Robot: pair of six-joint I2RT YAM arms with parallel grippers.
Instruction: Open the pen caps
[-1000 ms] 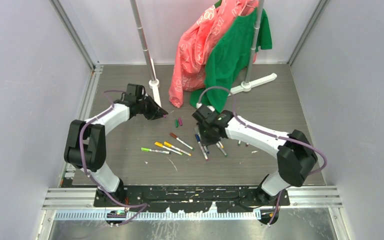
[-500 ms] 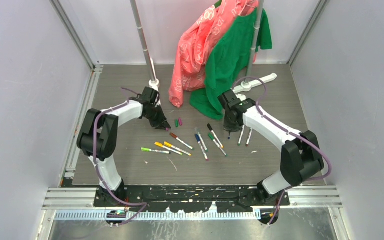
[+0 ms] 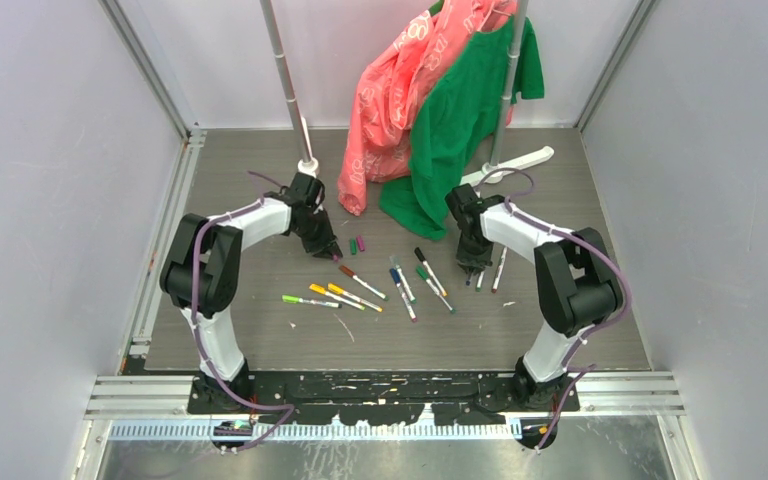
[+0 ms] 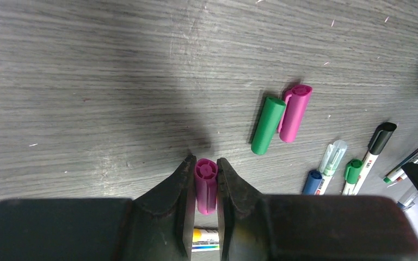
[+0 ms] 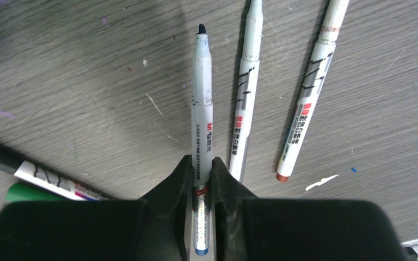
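While left gripper (image 4: 205, 166) pinches a magenta cap (image 4: 206, 189) and right gripper (image 5: 200, 163) an uncapped pen (image 5: 202, 98), both look due for release.

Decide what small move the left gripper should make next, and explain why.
Probably open the left gripper and release the held cap: it is empty and sits close to the loose green cap and loose magenta cap lying on the table.
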